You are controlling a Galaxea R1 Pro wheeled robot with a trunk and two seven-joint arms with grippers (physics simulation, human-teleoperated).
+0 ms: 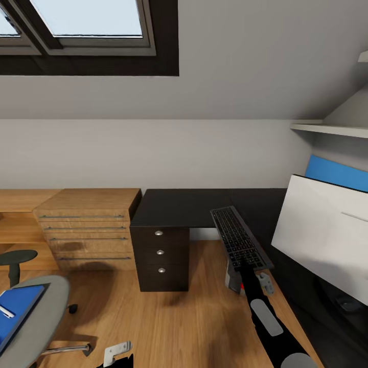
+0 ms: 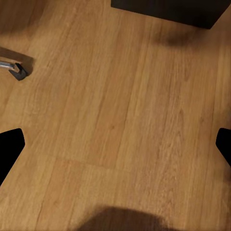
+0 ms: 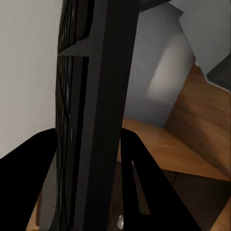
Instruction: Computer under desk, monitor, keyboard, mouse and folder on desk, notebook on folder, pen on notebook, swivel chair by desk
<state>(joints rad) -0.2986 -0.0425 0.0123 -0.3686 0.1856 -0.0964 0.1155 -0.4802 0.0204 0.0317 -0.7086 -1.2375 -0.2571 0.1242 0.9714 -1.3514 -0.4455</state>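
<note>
My right gripper is shut on the near end of the keyboard, a slim board with dark keys, held off the floor and tilted beside the desk. In the right wrist view the keyboard stands edge-on between the black fingers. The monitor stands on the desk at right, its white screen toward me. At lower left is the swivel chair, with the blue folder and a white pen on its seat. Low near the chair, my left gripper is open over bare floor.
A light wooden drawer chest stands left of the desk's black drawer pedestal. A chair castor lies near the left gripper. Wooden floor runs between the chair and the pedestal. A sloped ceiling and a wall shelf are overhead.
</note>
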